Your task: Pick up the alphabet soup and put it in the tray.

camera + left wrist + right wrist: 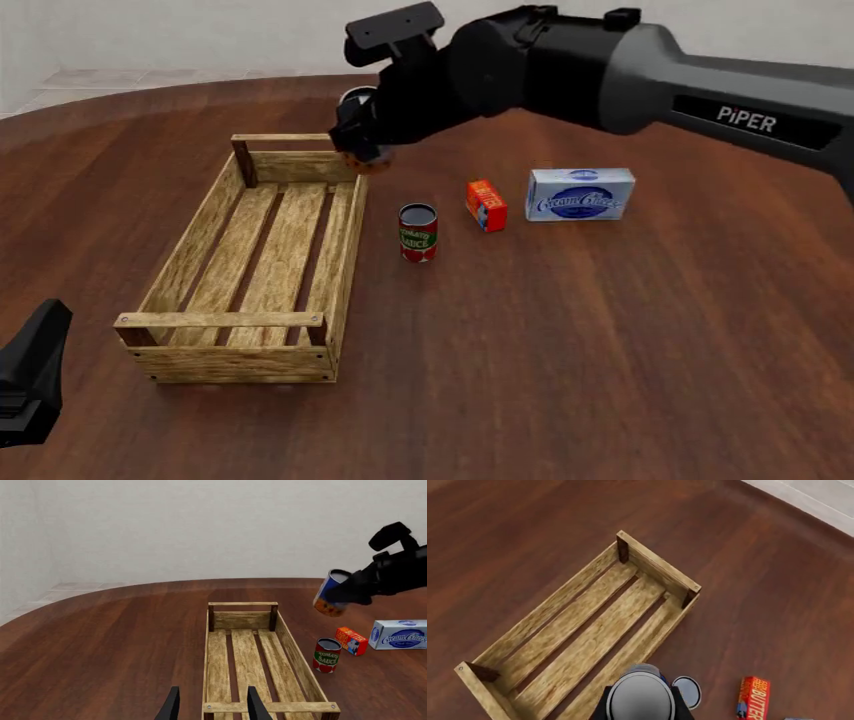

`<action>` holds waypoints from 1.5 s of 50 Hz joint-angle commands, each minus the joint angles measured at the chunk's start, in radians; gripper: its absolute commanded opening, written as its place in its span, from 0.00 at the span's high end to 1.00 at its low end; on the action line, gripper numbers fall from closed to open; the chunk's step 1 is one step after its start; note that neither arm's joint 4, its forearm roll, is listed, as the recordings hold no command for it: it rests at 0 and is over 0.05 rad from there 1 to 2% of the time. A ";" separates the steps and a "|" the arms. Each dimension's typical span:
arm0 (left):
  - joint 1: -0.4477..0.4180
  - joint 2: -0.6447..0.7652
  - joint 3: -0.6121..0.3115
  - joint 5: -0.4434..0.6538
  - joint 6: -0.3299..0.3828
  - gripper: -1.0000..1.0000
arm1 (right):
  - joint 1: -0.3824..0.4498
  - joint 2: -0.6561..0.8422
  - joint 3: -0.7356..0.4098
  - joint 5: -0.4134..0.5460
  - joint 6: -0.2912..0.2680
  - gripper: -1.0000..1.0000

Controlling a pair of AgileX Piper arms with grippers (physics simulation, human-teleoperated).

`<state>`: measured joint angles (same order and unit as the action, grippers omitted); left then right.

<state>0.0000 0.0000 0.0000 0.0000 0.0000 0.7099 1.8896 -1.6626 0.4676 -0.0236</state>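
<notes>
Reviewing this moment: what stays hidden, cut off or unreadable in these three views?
- Front view: most of the alphabet soup hides behind the right gripper's fingers.
- Right wrist view: only the soup's silver top shows, so its label and the fingers' contact are hidden.
- Left wrist view: the left gripper is cut off by the frame edge; only the fingertips show.
- Cream cheese box: cut off by the frame edge.
</notes>
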 commanded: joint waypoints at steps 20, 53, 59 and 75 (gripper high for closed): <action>0.000 0.000 0.000 0.000 0.000 0.00 | 0.131 0.271 -0.328 0.103 0.023 1.00; 0.000 0.000 0.000 0.000 0.000 0.00 | 0.165 0.583 -0.593 0.167 0.085 1.00; 0.000 0.000 0.000 0.000 0.000 0.00 | 0.171 0.618 -0.620 0.170 0.103 1.00; 0.000 0.000 0.000 0.000 0.000 0.00 | 0.181 0.682 -0.660 0.166 0.134 1.00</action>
<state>0.0000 0.0000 0.0000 0.0000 0.0000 0.8860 2.5362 -2.2841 0.6349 0.0732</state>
